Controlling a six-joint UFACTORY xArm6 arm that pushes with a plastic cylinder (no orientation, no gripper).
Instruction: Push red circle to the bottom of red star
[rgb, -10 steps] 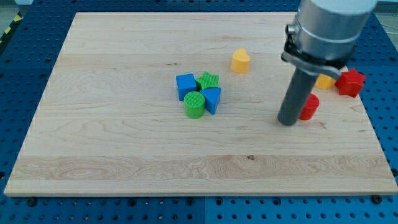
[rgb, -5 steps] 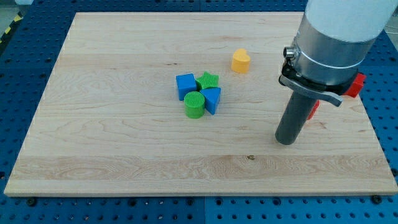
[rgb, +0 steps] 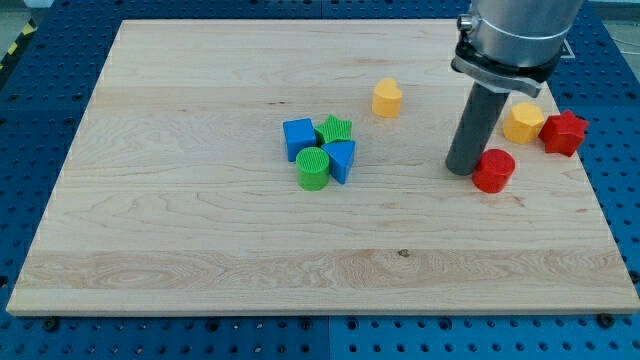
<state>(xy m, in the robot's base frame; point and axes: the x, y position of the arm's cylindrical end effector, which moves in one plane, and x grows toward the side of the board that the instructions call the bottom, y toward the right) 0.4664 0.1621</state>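
Observation:
The red circle (rgb: 493, 170) lies on the wooden board near the view's right. The red star (rgb: 563, 133) sits at the board's right edge, up and to the right of the circle. My tip (rgb: 462, 170) rests on the board just left of the red circle, touching or nearly touching its left side. The rod rises from it to the grey arm body at the view's top.
A yellow block (rgb: 523, 122) lies just left of the red star. A yellow heart-like block (rgb: 387, 98) is at upper centre. A cluster of blue cube (rgb: 298, 137), green star (rgb: 335, 129), blue triangle (rgb: 341, 159) and green cylinder (rgb: 313, 168) sits mid-board. The board's right edge (rgb: 600, 200) is close.
My tip dipped toward the view's bottom, then moved back up and now stands just left of the red circle. The red circle sits about where it was.

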